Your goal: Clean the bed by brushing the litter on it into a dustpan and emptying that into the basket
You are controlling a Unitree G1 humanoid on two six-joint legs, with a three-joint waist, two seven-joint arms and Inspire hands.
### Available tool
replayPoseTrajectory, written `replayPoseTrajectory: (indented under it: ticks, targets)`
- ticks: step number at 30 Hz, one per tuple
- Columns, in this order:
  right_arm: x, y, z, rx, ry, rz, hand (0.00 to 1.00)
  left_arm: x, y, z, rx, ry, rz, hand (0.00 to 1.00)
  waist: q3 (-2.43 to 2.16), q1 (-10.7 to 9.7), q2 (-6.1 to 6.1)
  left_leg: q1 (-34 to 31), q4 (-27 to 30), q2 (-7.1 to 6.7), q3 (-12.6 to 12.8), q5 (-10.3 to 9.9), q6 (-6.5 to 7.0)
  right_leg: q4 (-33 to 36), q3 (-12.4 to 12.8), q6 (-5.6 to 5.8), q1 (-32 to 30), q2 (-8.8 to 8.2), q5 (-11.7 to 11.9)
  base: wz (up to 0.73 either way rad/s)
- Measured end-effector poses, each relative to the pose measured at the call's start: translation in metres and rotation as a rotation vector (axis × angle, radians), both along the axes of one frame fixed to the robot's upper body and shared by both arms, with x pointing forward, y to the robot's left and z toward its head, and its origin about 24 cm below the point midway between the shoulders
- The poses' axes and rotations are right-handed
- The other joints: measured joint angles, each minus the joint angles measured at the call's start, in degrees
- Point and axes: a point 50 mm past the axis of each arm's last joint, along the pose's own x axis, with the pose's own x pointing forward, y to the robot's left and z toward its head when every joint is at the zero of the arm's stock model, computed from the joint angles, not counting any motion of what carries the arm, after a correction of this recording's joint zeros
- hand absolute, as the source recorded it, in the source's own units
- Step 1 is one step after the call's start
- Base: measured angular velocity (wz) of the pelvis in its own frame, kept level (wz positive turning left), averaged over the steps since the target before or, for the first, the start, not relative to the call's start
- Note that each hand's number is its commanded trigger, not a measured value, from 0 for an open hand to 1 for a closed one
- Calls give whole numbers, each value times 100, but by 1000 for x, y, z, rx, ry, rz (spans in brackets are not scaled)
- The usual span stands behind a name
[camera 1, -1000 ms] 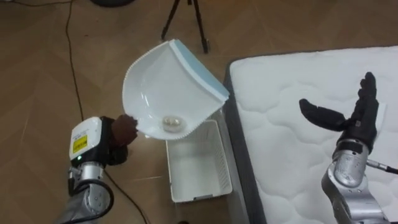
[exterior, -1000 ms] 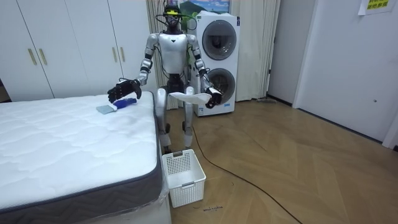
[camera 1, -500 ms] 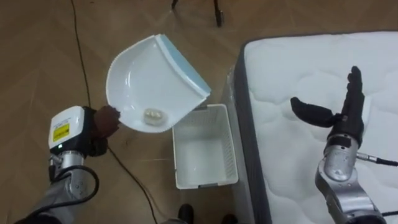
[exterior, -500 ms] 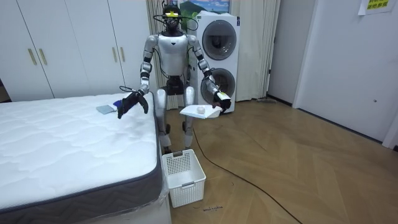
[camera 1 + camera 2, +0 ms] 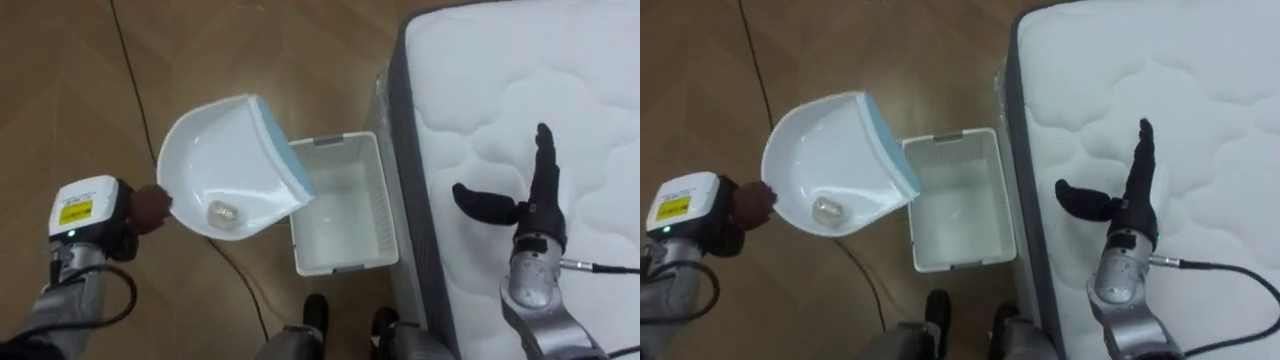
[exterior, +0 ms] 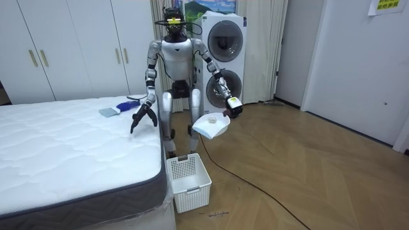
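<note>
While left robot hand [image 5: 148,206] grips dustpan [image 5: 225,160] | right robot hand [image 5: 530,207] splayed over bed [image 5: 500,70]

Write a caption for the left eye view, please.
Left hand holds a dustpan with a scrap beside the basket; right hand open over the mattress.

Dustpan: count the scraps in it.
1: a crumpled scrap lies at the handle end of the dustpan, which the left hand holds by its handle. None seems hidden.
</note>
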Motion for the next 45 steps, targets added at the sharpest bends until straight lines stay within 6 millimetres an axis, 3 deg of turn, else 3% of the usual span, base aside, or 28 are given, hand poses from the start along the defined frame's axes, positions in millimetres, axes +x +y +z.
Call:
replayPoseTrajectory:
  ticks: [4, 7, 10, 16, 19, 23, 27, 36, 45]
  targets:
    - [-3, -7, 1, -25, 16, 18, 0, 6, 9, 11, 69, 42, -30, 100, -5, -165, 158, -74, 28, -187, 119, 24, 43, 450, 335, 72, -273, -170, -205, 8]
    - [-2, -12, 4, -79, 15, 34, 0, 17, 4, 18, 91, 50, -58, 100, -12, -208, 440, -94, 34, -186, 163, 28, 43, 491, 444, 78, -309, -139, -209, -3]
    - [1, -9, 10, -106, -11, 64, 0, 21, 1, 20, 95, 53, -67, 100, -17, -292, 611, -51, 19, -171, 294, 31, 37, 604, 617, 60, -365, -128, -255, -15]
    - [4, -8, 13, -136, -23, 82, 0, 21, 2, 20, 128, 105, -93, 100, -16, -592, 699, 109, -63, -61, 734, 28, 41, 691, 830, 56, -359, -115, -361, -9]
    - [4, -7, 14, -141, -35, 92, 0, 21, 6, 22, 161, 143, -107, 100, 9, -702, 770, 113, -85, -58, 765, 21, 51, 680, 876, 64, -384, -106, -363, -8]
    - [5, -6, 16, -138, -47, 95, 0, 22, 7, 24, 171, 156, -105, 100, 11, -717, 834, 117, -102, -52, 815, 18, 55, 686, 945, 67, -426, -87, -367, -4]
    - [9, -5, 20, -138, -60, 98, 0, 22, 6, 23, 216, 173, -131, 100, 54, -764, 926, 121, -120, 29, 1031, -1, 81, 739, 981, 52, -442, -69, -379, 0]
    - [12, -4, 23, -137, -74, 107, 0, 27, 2, 25, 269, 208, -167, 100, 58, -768, 934, 162, -68, 52, 1262, -73, 107, 892, 1226, 68, -515, -39, -467, -7]
    - [12, -2, 24, -129, -89, 124, 0, 31, 2, 28, 267, 232, -163, 100, 69, -835, 970, 183, -98, 49, 1268, -81, 94, 889, 1251, 60, -516, -28, -490, 0]
